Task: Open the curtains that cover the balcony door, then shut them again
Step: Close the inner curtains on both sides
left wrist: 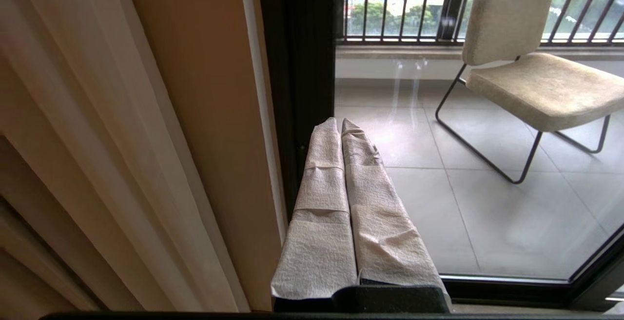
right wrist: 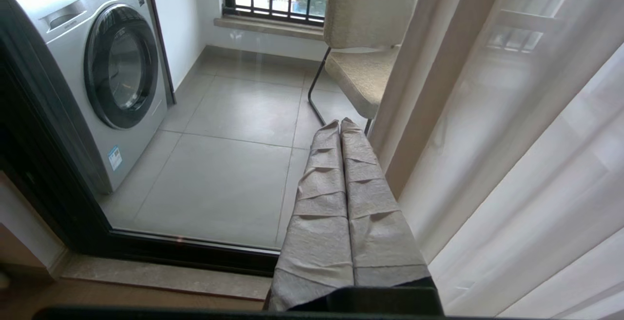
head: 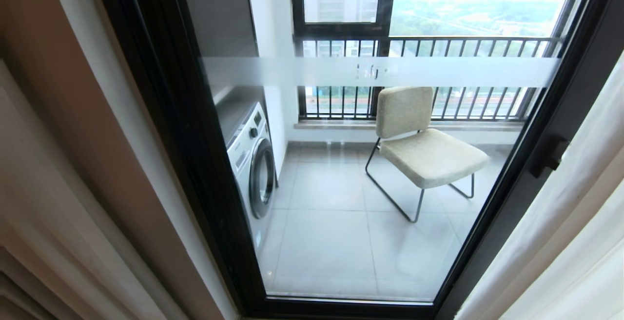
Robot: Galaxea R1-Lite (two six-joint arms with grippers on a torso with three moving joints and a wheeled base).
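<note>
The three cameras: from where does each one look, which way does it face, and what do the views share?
Head view: from the robot's head, looking down and forward through the balcony door; no arm shows.
Left wrist view: behind the shut left hand, facing the door frame, beige curtains beside it.
Right wrist view: behind the shut right hand, facing the glass, washing machine beyond, sheer curtain beside it.
Shared: all three show the beige chair on the balcony.
</note>
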